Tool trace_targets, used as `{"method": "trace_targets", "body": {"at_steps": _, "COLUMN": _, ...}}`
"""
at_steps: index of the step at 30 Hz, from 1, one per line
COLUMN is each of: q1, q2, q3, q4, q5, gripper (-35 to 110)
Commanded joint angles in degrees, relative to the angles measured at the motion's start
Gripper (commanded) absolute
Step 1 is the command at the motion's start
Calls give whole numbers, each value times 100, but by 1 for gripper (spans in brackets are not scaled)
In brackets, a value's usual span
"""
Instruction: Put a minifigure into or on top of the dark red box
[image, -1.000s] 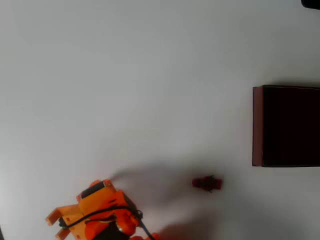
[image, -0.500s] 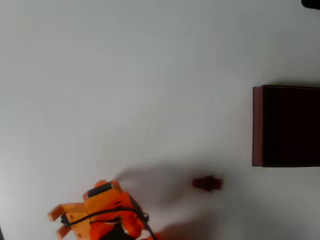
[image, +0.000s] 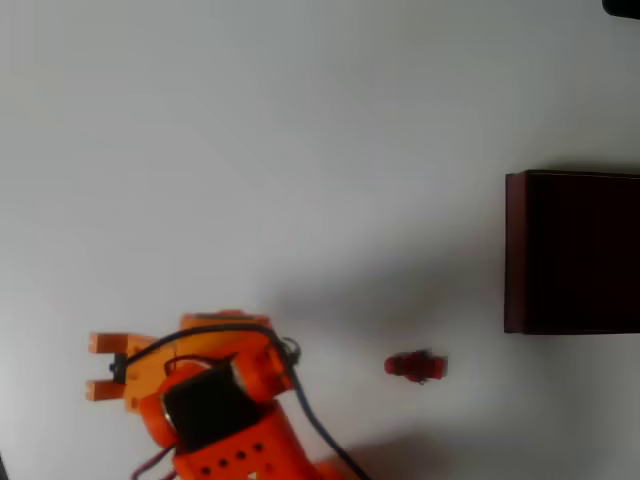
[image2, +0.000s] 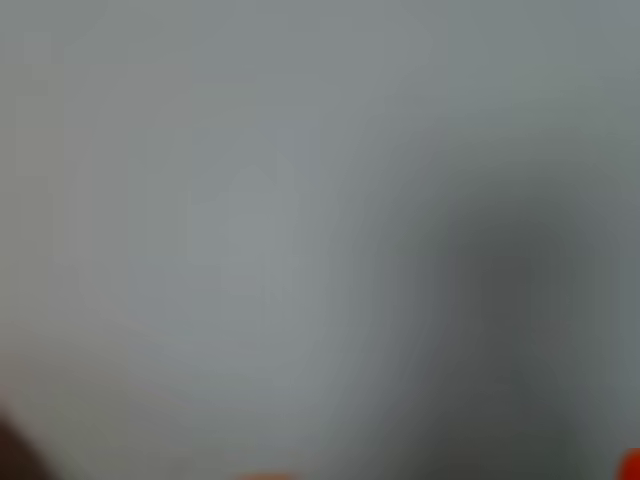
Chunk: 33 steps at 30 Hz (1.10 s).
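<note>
In the overhead view the minifigure (image: 415, 367), tiny and red with a small dark part, lies on the white table at the lower middle right. The dark red box (image: 575, 250) sits at the right edge, its inside nearly black and its left wall a lighter reddish brown. My orange gripper (image: 98, 366) is at the lower left with its fingers pointing straight down. It stands open with nothing between the fingers, and it is far to the left of both figure and box. The wrist view is a grey blur of table.
White table surface (image: 300, 150) spreads across the overhead view. A black cable (image: 318, 430) trails from the arm toward the bottom edge. A small dark object (image: 622, 7) sits in the top right corner.
The arm has come further up into the overhead view, so more of its body shows. The gripper has turned, and its fingers point straight down. Minifigure and box have not moved.
</note>
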Motion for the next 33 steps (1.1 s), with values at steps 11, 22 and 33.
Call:
{"method": "trace_targets", "body": {"at_steps": 11, "q1": 3261, "q2": 659, "q3": -167, "q4": -422, "q5": -2101, "gripper": 20}}
{"method": "trace_targets", "body": {"at_steps": 22, "q1": 4245, "q2": 932, "q3": 1600, "q4": -2004, "q5": -2804, "gripper": 22}}
{"method": "trace_targets", "body": {"at_steps": 33, "q1": 4860, "q2": 1178, "q3": 2531, "q4": -2250, "q5": -4017, "gripper": 31}}
